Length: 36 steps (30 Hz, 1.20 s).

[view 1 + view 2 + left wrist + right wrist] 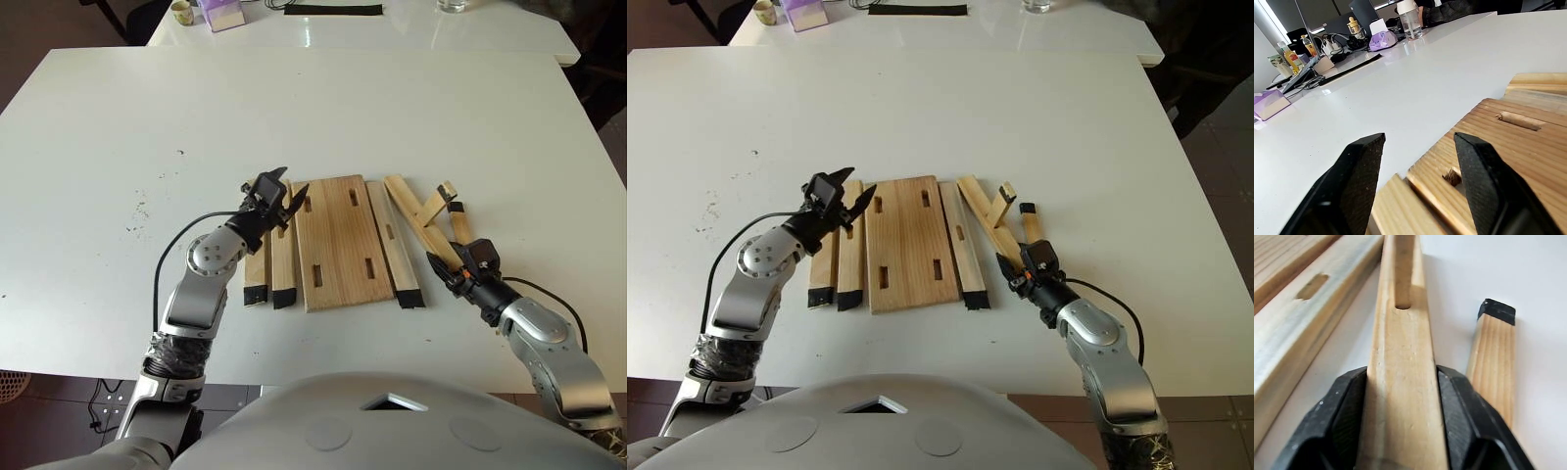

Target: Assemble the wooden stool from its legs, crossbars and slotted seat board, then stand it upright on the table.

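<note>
Head view: the seat board (338,240) lies flat mid-table (147,127). At its nine o'clock the left gripper (290,186) hovers over two legs (283,259). At four o'clock the right gripper (441,266) clamps a slanted leg (411,217).

Left wrist view: its fingers (1352,186) stand half open.

Right wrist view: pads (1342,416) pinch the slotted leg, and a black-tipped piece (1493,357) lies just beside.
</note>
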Each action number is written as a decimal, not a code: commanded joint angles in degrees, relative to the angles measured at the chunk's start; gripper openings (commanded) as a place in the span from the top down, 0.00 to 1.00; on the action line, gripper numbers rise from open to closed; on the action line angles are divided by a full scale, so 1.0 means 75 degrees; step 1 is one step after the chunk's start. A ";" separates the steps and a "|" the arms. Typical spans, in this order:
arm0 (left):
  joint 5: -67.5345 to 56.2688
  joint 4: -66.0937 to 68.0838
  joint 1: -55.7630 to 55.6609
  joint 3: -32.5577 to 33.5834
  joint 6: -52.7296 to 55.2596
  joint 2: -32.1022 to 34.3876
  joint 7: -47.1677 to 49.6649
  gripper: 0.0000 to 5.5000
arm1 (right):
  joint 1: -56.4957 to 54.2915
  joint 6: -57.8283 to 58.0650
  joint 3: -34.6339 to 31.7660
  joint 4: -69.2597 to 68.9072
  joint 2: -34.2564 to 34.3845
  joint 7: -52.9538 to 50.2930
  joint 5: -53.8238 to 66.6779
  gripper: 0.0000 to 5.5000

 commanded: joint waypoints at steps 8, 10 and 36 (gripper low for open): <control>-0.0044 0.0008 -0.0177 0.0097 0.0254 0.0052 -0.0031 0.53 | -0.0648 0.0120 -0.0681 -0.0415 0.0547 -0.0178 0.0626 0.63; -0.0508 -0.0083 -0.0301 0.0392 0.0659 0.0027 -0.0162 0.53 | -0.0987 0.0058 -0.0906 -0.0652 0.0621 -0.0026 0.1023 0.63; -0.9501 -0.2469 -0.2178 0.2111 0.5140 0.1309 -0.2691 0.26 | -0.3547 0.1833 -0.2188 -0.0569 -0.2610 0.4769 0.7338 0.63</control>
